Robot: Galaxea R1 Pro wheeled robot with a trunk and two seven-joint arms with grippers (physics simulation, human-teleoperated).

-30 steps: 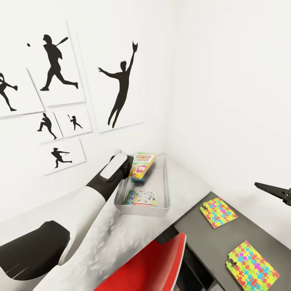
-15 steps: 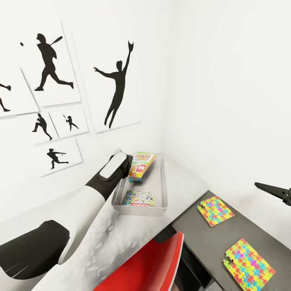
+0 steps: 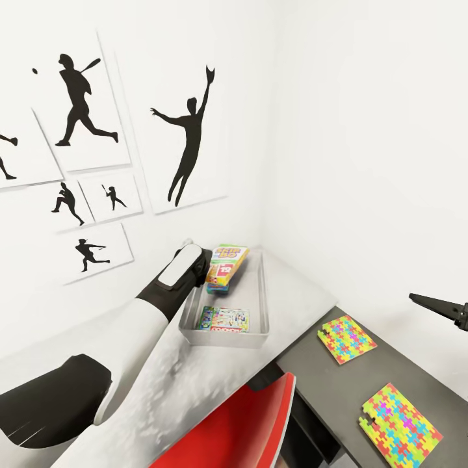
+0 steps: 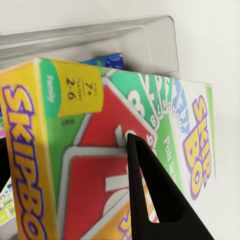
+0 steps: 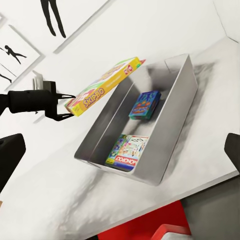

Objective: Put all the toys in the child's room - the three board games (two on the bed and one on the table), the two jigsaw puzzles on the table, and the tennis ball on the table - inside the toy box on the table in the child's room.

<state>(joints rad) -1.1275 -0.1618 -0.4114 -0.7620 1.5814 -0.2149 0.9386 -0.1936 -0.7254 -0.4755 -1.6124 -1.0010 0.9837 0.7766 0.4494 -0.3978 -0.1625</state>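
At about the same height as a moment ago, the SKIP-BO box (image 3: 227, 266) tilts over the bin (image 5: 176, 125) — left gripper (image 5: 64, 106) clamped on its edge — right gripper's (image 3: 437, 304) state unclear.

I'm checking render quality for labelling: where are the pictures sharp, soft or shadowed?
Head view: walls evenly bright, prints crisp, table mottled. Left wrist view: SKIP-BO box sharp, lettering readable, dark fingers unlit. Right wrist view: toy box inner walls shaded, MONOPOLY box legible.

Red chair (image 3: 240, 426) sits at the near edge, tucked against a lower dark grey desk (image 3: 338, 390). Black baseball-player silhouette prints (image 3: 188, 140) hang tilted on the white wall (image 3: 364, 143).
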